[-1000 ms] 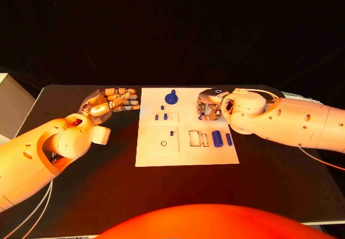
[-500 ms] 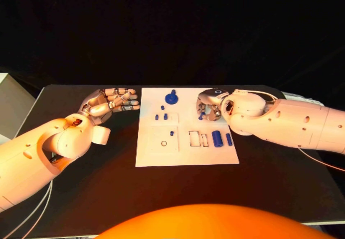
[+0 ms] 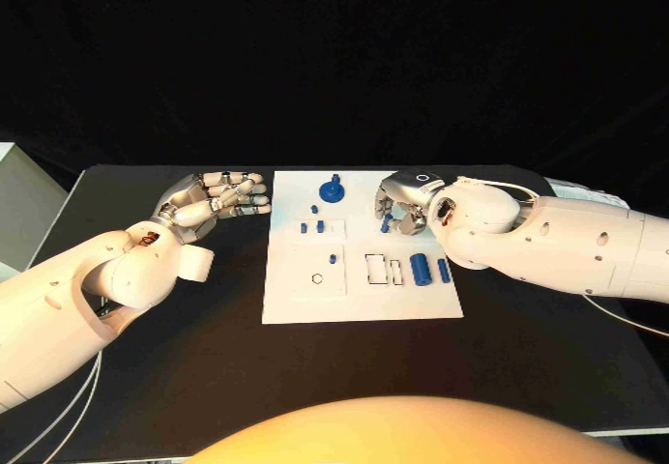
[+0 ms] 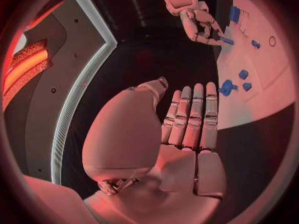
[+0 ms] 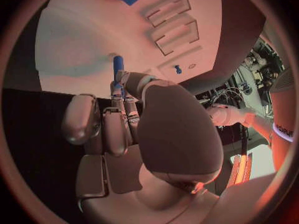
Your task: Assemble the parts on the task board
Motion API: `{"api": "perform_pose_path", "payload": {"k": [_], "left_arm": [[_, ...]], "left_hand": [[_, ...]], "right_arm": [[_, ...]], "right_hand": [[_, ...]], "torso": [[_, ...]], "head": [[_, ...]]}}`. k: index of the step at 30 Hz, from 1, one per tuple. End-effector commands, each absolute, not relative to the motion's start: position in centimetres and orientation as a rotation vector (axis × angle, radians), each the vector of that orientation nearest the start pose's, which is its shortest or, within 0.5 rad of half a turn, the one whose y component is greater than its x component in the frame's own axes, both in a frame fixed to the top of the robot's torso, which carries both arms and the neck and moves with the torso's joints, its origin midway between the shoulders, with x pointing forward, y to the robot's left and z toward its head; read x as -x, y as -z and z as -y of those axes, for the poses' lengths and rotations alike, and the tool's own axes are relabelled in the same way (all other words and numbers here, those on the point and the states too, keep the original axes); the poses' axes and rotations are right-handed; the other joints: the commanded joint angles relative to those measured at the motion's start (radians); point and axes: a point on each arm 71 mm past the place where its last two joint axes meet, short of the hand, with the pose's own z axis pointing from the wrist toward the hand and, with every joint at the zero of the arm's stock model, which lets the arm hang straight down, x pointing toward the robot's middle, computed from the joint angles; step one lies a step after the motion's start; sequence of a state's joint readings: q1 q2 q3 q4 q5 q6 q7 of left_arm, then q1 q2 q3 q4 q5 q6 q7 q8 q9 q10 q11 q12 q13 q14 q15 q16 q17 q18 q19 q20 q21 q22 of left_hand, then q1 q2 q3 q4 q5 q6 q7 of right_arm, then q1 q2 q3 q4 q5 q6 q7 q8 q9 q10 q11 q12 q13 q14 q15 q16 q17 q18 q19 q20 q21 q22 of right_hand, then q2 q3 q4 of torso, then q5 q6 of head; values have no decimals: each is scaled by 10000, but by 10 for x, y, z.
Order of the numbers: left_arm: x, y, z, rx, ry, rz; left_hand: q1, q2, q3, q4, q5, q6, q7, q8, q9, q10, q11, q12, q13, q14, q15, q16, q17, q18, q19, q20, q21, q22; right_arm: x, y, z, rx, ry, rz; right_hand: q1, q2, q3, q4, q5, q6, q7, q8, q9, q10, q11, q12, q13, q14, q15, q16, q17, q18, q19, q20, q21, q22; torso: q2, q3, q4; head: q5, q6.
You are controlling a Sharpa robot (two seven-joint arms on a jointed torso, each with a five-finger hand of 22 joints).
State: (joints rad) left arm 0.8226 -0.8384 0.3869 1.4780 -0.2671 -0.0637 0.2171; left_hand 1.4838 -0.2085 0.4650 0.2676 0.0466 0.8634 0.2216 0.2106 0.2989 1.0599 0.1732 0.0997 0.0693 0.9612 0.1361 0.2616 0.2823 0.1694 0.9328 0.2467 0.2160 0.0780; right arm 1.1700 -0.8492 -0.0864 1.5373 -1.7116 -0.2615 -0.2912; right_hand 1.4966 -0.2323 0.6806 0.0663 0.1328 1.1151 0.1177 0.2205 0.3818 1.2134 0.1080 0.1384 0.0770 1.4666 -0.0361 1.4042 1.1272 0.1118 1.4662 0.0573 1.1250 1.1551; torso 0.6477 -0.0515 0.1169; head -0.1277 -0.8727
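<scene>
The white task board (image 3: 363,295) lies in the middle of the black table. My right hand (image 3: 404,205) hovers over the board's far right edge and pinches a small blue peg (image 5: 117,64) at its fingertips; the peg (image 3: 387,221) points down toward the board. My left hand (image 3: 217,198) rests just off the board's far left edge with its fingers straight and side by side, holding nothing. On the board are a blue round knob (image 3: 334,188), two short pegs (image 3: 312,227), a tiny peg (image 3: 334,259), a blue cylinder (image 3: 421,269) and a blue bar (image 3: 445,270).
Two rectangular slots (image 3: 376,269) and a round hole (image 3: 318,279) are cut in the board. A white box (image 3: 21,208) stands past the table's left edge. Bare black table (image 3: 349,377) stretches in front of the board.
My right hand has edged slightly left over the board, still pinching the blue peg. The left hand has stayed where it was.
</scene>
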Motion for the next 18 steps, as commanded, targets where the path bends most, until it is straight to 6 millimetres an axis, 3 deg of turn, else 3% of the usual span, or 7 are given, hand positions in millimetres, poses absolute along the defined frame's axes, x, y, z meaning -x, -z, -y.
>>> {"api": "perform_pose_path", "payload": {"k": [1, 9, 18], "left_arm": [[-476, 217, -224, 11093, 16804, -15459], [-476, 217, -224, 11111, 16793, -15461], [-476, 217, -222, 11106, 16839, -15473]], "left_hand": [[14, 82, -20, 53, 36, 70, 57, 2, -16, -46, 5, 56, 11, 71, -12, -44, 16, 141, 88, 3, -37, -15], [14, 82, -20, 53, 36, 70, 57, 2, -16, -46, 5, 56, 11, 71, -12, -44, 16, 141, 88, 3, -37, -15], [14, 82, -20, 53, 36, 70, 57, 2, -16, -46, 5, 56, 11, 71, -12, -44, 16, 141, 88, 3, -37, -15]], "right_arm": [[-470, 207, 201, 3127, -3921, -16740], [-461, 184, 191, 3266, -4310, -16469], [-441, 172, 158, 3774, -5291, -16151]], "right_hand": [[-28, 131, 58, 6, -8, 69, -5, 54, 21, 911, -641, 69, 445, 295, -43, 32, 14, -200, 188, -52, 30, 9], [-54, 122, 72, -8, -2, 76, -6, 62, 28, 915, -640, 63, 454, 294, -43, 31, 8, -202, 188, -51, 44, 24], [-85, 113, 97, -29, 14, 77, -5, 66, 36, 917, -641, 52, 464, 292, -43, 29, 0, -198, 182, -52, 28, 12]], "torso": [[-1, -1, 0], [-12, -16, 10], [9, -1, 12]], "head": [[-12, 1], [15, 22], [143, 28]]}}
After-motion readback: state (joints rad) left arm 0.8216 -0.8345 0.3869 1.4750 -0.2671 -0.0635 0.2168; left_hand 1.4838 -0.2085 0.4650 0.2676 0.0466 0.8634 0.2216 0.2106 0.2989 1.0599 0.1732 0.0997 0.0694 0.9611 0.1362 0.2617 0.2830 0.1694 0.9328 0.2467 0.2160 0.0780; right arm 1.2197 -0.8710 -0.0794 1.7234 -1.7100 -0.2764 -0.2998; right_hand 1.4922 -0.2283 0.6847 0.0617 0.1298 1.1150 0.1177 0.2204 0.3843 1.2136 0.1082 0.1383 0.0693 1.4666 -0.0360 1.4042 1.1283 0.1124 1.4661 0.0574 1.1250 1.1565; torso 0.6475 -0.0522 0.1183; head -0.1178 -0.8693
